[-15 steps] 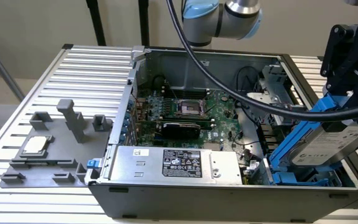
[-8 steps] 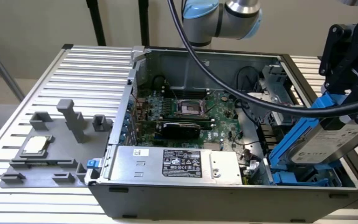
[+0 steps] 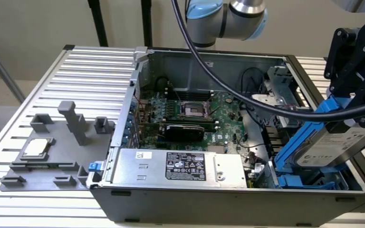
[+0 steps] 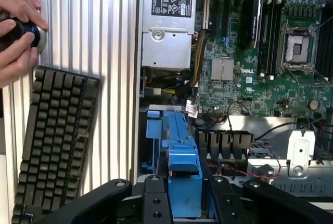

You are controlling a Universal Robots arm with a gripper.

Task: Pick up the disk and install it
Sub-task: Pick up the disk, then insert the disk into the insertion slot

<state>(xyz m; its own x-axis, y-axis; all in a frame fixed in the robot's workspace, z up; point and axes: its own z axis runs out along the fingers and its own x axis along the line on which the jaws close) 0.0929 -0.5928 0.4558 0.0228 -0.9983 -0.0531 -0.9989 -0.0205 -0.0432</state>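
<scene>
The disk [image 3: 332, 143], a silver-grey drive with a white label in a bright blue carrier, hangs tilted over the open computer case [image 3: 233, 202] at the exterior view's right. My gripper [image 3: 355, 116] is shut on its upper end. Just under the disk's lower end lies the blue drive bay [image 3: 300, 181], in the case's near corner. In the wrist view the carrier's blue end [image 4: 183, 180] sits between my black fingers [image 4: 156, 200], with the blue bay parts [image 4: 158, 128] beyond it.
Inside the case are a grey power supply [image 3: 179, 166] and the motherboard [image 3: 198, 111]. A black cable [image 3: 233, 90] arcs over them. A grey fixture holding a CPU chip [image 3: 36, 147] lies on the slatted table. A keyboard [image 4: 52, 141] and a person's hands [image 4: 15, 31] are beside the case.
</scene>
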